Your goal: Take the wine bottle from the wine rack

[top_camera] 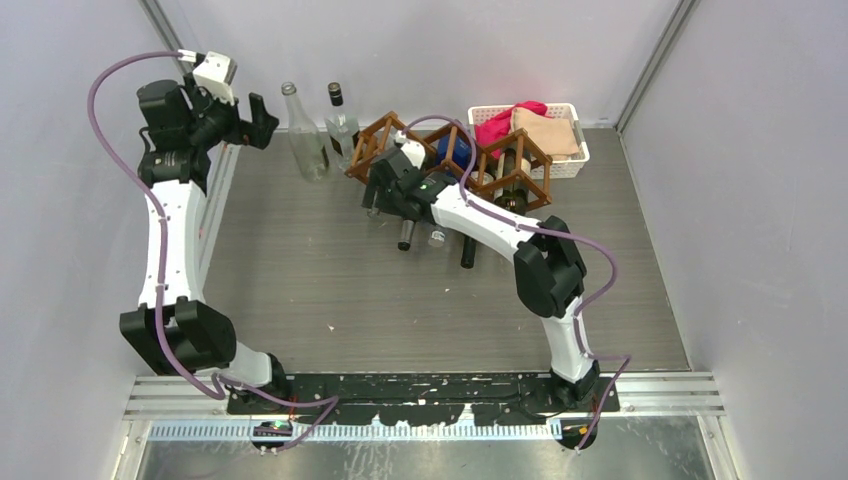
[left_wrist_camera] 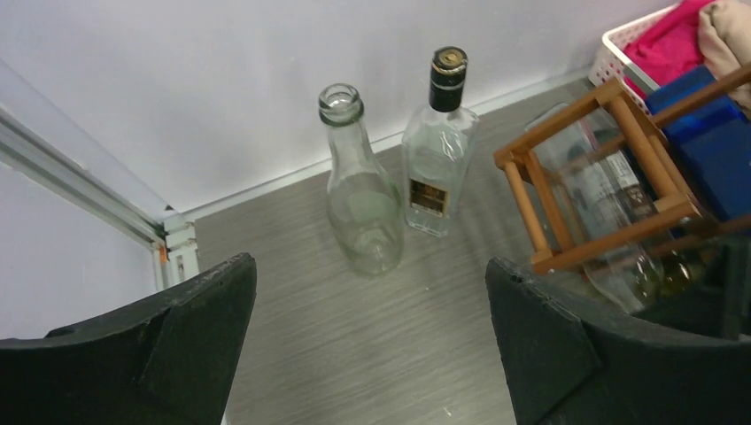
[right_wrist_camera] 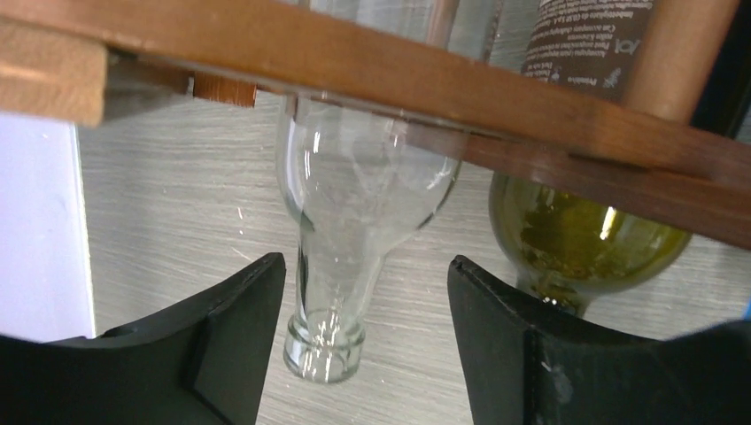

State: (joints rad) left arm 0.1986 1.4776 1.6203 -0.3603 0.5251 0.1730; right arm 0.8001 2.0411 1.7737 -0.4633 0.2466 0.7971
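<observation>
The clear bottle (right_wrist_camera: 354,195) points neck-first out of the rack (right_wrist_camera: 531,133), untouched between your right end effector's (right_wrist_camera: 363,266) parted fingers.

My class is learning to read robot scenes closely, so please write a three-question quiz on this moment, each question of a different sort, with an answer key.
1. True or false: the left gripper is holding a bottle.
2. What sits between the fingers of the right gripper? A. a wine glass; B. the neck of the racked clear bottle; C. nothing at all.
3. How many bottles stand upright on the table, left of the wine rack?
Key: 1. False; it is open and empty. 2. B. 3. Two: the uncapped glass bottle and the black-capped bottle.
</observation>
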